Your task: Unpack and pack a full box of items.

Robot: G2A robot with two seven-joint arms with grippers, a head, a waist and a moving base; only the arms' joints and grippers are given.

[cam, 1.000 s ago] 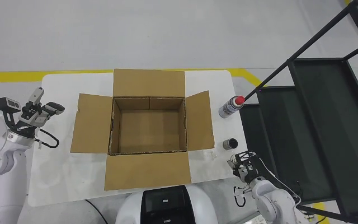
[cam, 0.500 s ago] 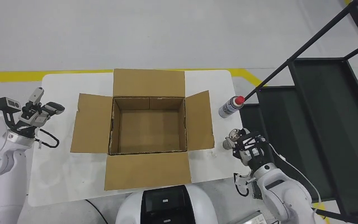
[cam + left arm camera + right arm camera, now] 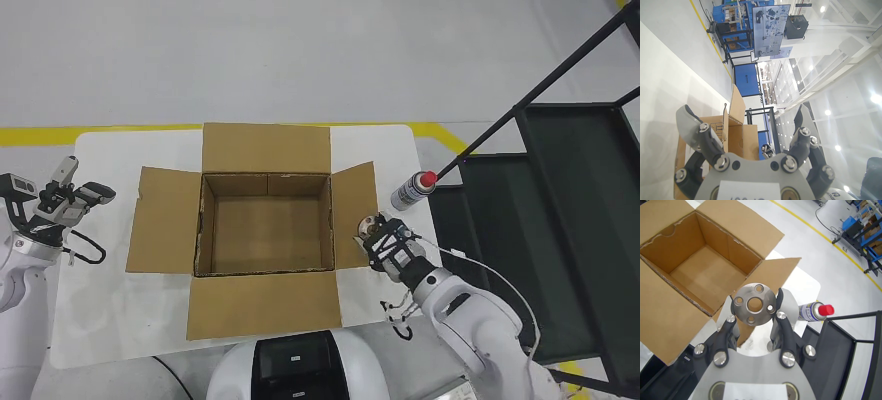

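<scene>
Pack step: R claw grasping flange over box 3 o'clock flap; L claw released. Next, prob: shift toward 9 o'clock, drop inside.

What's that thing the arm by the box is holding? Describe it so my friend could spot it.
Find the open cardboard box on the white table. At its flap nearest the spray can, the right gripper holds a flange. It is a flat round steel disc with one big centre hole and four small ones, unlike the red-capped can.
</scene>
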